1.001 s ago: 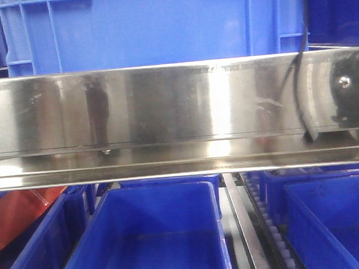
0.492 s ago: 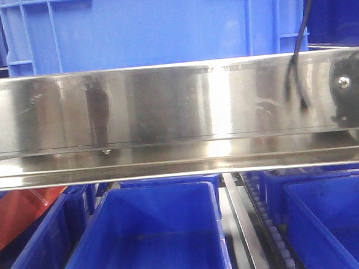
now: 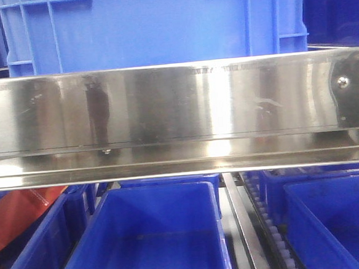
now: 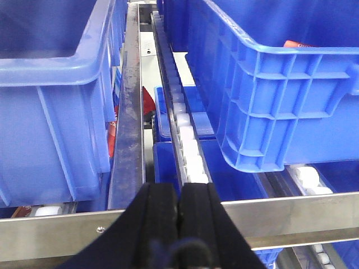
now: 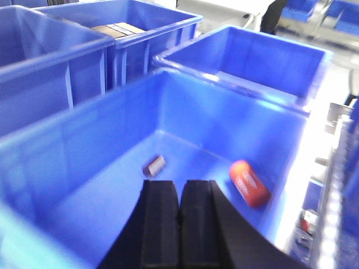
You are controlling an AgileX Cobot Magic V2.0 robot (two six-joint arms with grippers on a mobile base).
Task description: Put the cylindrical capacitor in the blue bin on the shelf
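Observation:
The cylindrical capacitor [image 5: 154,165], a small brownish cylinder with a pale end, lies on its side on the floor of a blue bin [image 5: 73,162] in the right wrist view. My right gripper [image 5: 180,186] hangs over that bin just short of the capacitor, shut with nothing between its fingers. My left gripper [image 4: 180,189] is shut and empty too, held over the front steel rail of the shelf [image 4: 303,210] between two blue bins. The front view shows the shelf's broad shiny rail [image 3: 165,105] and neither gripper.
An orange-red capsule-shaped item [image 5: 249,182] lies in the same bin to the capacitor's right. More blue bins [image 5: 247,56] stand behind it. A large blue crate [image 3: 147,26] sits above the rail, open bins [image 3: 156,234] below. White roller tracks [image 4: 188,145] run between bins.
The black cable that hung across the right end of the rail in the front view has moved up and out of the frame. The shelf and bins have not moved.

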